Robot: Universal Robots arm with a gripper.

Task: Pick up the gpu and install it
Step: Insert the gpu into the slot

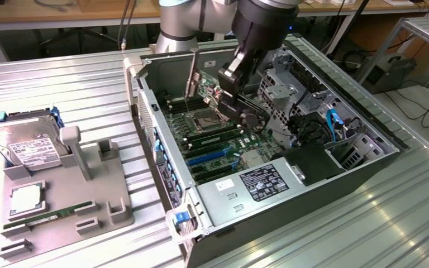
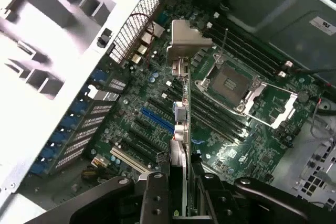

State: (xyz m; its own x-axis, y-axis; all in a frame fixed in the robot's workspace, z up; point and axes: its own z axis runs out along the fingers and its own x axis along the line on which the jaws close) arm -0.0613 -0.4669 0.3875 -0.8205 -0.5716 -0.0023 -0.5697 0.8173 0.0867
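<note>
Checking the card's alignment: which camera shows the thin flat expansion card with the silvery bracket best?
The exterior view: the thin flat expansion card shows its broad face, upright above the green motherboard. The wrist view shows its thin edge, clamped in the black gripper.

Held end of gpu [image 2: 180,116] hidden inside gripper [image 2: 179,176]; arm [image 1: 199,17] cut by exterior view's upper edge; print on power supply label [image 1: 263,184] and hard drive label [image 1: 33,151] illegible.

Table [image 1: 65,84]: ribbed bare metal, dull sheen. Case [image 1: 146,117]: grey sheet metal, matt. Tray [image 1: 118,209]: matt grey plastic. Drive [image 1: 28,146]: shiny metal lid, paper label. gpu [image 2: 184,38]: silvery satin metal bracket. Gripper [image 2: 181,177]: matt black.
</note>
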